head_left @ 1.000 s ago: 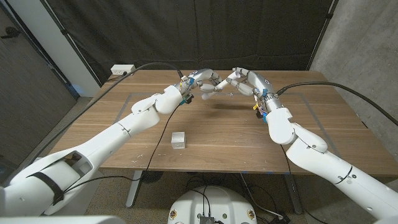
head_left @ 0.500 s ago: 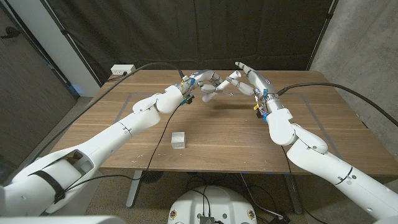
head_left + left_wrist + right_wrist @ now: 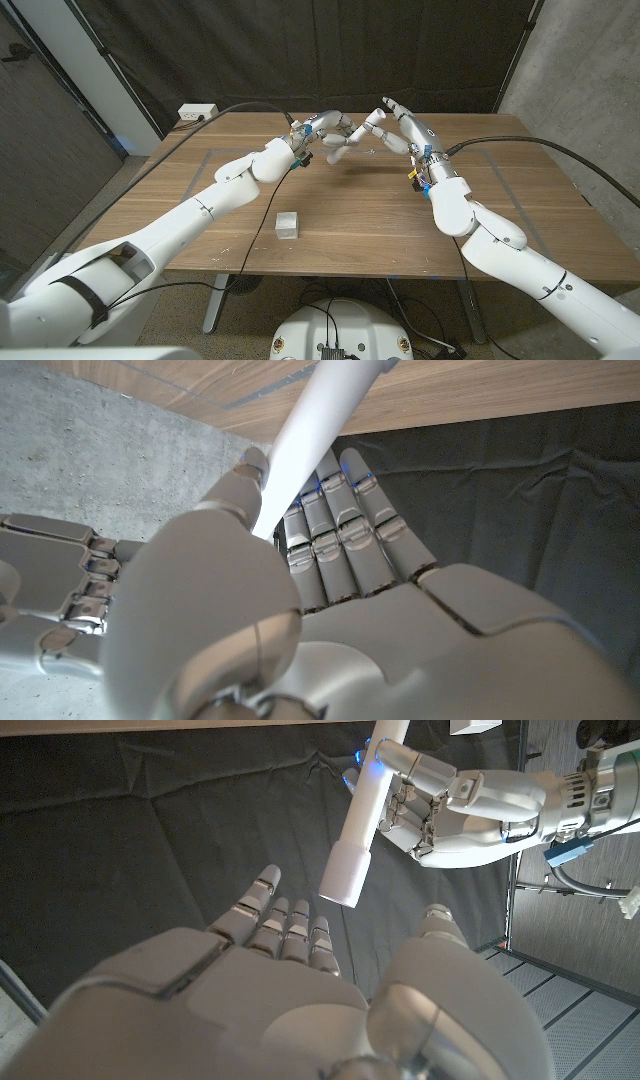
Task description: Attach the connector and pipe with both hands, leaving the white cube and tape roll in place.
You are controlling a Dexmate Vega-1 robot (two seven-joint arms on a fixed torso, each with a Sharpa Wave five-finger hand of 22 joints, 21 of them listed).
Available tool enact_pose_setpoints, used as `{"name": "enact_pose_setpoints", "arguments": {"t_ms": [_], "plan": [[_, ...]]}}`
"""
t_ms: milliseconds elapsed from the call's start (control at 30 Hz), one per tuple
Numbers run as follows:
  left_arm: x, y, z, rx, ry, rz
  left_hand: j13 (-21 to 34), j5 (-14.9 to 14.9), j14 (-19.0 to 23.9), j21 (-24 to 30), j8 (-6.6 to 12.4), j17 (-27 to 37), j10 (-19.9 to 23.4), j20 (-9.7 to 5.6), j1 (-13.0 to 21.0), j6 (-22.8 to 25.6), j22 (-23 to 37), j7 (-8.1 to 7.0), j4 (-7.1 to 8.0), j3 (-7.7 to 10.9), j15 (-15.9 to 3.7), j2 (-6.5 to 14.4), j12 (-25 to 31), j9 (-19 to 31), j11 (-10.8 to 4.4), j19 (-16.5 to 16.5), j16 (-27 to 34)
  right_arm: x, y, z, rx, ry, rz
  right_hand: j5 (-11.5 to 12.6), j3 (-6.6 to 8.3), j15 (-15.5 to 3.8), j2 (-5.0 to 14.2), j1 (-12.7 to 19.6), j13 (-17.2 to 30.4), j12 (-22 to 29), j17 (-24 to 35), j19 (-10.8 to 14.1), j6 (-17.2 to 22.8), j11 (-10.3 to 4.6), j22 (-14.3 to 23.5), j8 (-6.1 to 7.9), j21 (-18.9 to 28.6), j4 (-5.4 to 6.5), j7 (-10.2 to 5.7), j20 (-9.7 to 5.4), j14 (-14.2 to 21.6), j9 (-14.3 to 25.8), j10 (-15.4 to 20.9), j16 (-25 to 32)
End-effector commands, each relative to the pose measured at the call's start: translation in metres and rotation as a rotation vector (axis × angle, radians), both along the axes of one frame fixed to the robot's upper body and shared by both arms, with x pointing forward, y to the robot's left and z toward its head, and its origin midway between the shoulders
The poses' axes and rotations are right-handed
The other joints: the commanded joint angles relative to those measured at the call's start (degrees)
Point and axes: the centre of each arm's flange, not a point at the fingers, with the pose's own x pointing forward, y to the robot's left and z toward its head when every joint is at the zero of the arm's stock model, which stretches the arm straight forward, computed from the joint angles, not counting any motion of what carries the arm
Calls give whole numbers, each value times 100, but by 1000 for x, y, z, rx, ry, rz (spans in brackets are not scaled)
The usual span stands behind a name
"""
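Note:
My left hand is raised over the far middle of the table and grips a white pipe. The pipe points at my right hand and ends in a wider white sleeve, the connector. My right hand stands just beyond that end with its fingers spread, holding nothing and apart from the pipe. In the left wrist view the pipe runs up out of my closed left hand. The right wrist view shows my own open right hand and the left hand behind the pipe.
A white cube sits on the wooden table near its front edge, left of centre. A white power strip lies at the far left corner. Black cables run across the table to both wrists.
My right hand has opened its fingers and drawn slightly back and up off the pipe's end. The left hand keeps the pipe in the same place.

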Motion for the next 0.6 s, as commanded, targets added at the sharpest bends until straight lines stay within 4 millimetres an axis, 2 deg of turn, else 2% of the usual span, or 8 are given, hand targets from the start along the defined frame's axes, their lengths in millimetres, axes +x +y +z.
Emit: {"name": "enact_pose_setpoints", "arguments": {"t_ms": [33,167,233,333,367,500,600], "plan": [[3,5,0,-63,16,-2,12,54,277,42,28,23,251,-110,278,138,6,88,318,348,-242,269,-9,12,-185,59,-8,1,-1,-5,-3,9,-9,34,-20,-51,-13,-45,11,35,0,41,1,26,1,61,-19,22,58,-288,15,0,41,32],[5,6,1,-73,20,-3,15,53,272,43,30,23,250,-110,277,139,6,95,318,348,-234,267,-11,17,-191,57,-11,1,2,-5,-29,0,-30,40,-33,-57,4,-75,6,33,-4,-22,28,-21,-1,81,-70,25,-19,-283,-32,-5,11,21],[6,5,2,-73,22,-2,17,53,273,43,29,23,247,-110,277,136,6,95,318,348,-234,266,-13,18,-191,55,-11,0,4,-5,-40,-15,-48,42,-44,-63,31,-112,3,30,-4,-48,106,-69,-2,115,-105,38,-155,-273,-57,-7,-19,23],[6,5,2,-68,22,2,21,53,267,41,24,23,250,-110,277,128,6,94,318,349,-218,266,-12,18,-203,46,-13,-3,6,-5,-62,-42,-73,47,-40,-71,64,-112,0,47,-12,-69,224,-126,-1,156,-138,27,-260,-263,-69,-9,0,25],[6,4,3,-64,22,4,21,53,267,42,24,23,252,-108,277,127,6,96,318,349,-215,266,-12,18,-206,47,-13,-4,7,-5,-70,-57,-86,48,-44,-74,71,-116,-2,47,-17,-69,258,-207,0,163,-154,19,-338,-260,-73,-10,-9,26],[7,1,4,-54,28,9,23,53,281,45,23,23,254,-110,277,133,6,93,317,350,-223,264,-13,16,-206,52,-9,-4,7,-5,-68,-62,-85,56,-23,-80,116,-89,-3,46,-24,-67,269,-301,1,160,-170,0,-368,-237,-71,-11,-24,29],[8,0,4,-52,33,10,23,52,282,45,20,22,257,-112,278,129,6,95,317,351,-222,263,-15,16,-201,47,-9,-3,6,-4,-58,-66,-77,58,-14,-95,137,-77,-4,45,-27,-61,211,-314,1,133,-178,-10,-362,-224,-60,-11,-32,34]]}}
